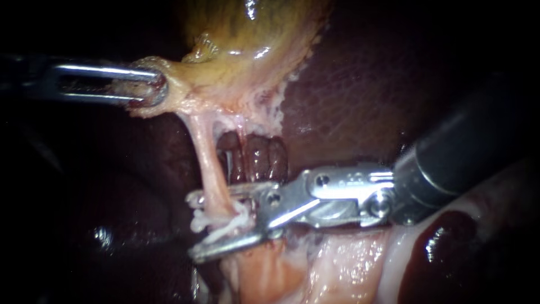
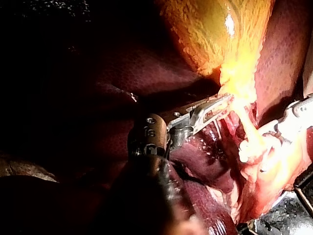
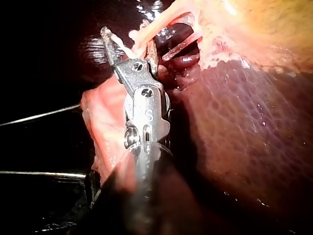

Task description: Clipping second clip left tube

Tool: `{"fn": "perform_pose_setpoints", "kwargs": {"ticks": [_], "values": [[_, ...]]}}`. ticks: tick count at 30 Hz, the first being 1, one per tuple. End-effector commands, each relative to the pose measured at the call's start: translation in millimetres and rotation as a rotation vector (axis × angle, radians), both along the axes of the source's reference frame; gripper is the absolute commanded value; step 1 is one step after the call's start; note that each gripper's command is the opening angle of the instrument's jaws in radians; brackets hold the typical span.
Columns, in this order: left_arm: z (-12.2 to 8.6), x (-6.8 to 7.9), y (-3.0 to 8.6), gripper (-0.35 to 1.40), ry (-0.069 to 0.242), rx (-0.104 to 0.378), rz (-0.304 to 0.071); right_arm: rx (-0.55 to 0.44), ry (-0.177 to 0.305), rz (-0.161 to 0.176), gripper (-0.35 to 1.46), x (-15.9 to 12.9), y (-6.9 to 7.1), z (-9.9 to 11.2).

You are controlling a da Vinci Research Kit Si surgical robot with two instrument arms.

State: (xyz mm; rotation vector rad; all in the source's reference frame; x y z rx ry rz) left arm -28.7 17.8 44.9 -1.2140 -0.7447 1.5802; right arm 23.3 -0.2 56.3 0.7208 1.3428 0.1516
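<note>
We are clamping the soft yellow gallbladder (image 1: 253, 50) with our left instrument (image 1: 153, 87); our right instrument (image 1: 198, 225), jaws apart, is reaching around the thin pink left tube (image 1: 207, 157), likely slippery; take it low

Small engraved letters visible on the instruments

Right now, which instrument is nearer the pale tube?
Right. The right instrument has its tip at the tube, beside a white clip; the left instrument grips the gallbladder past the tube's upper end.
</note>
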Motion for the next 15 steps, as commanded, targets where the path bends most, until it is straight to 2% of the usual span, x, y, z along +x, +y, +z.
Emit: {"fn": "perform_pose_setpoints", "kwargs": {"ticks": [1, 8, 13, 15], "values": [[0.0, 0.0, 0.0, -0.35, 0.000, 0.000, 0.000, 0.000, 0.000, 0.000, 0.41, -0.2, 0.1, 0.0], [0.0, 0.0, 0.0, -0.35, 0.000, 0.000, 0.000, 0.002, 0.001, 0.000, 0.20, -0.3, 0.4, -0.2], [0.1, 0.0, 0.0, -0.35, 0.000, 0.000, 0.000, 0.005, 0.008, -0.012, -0.17, -0.5, 0.3, -0.2], [0.1, 0.0, 0.1, -0.35, -0.001, 0.000, 0.000, 0.005, 0.009, -0.014, -0.24, -0.5, 0.3, -0.2]]}}
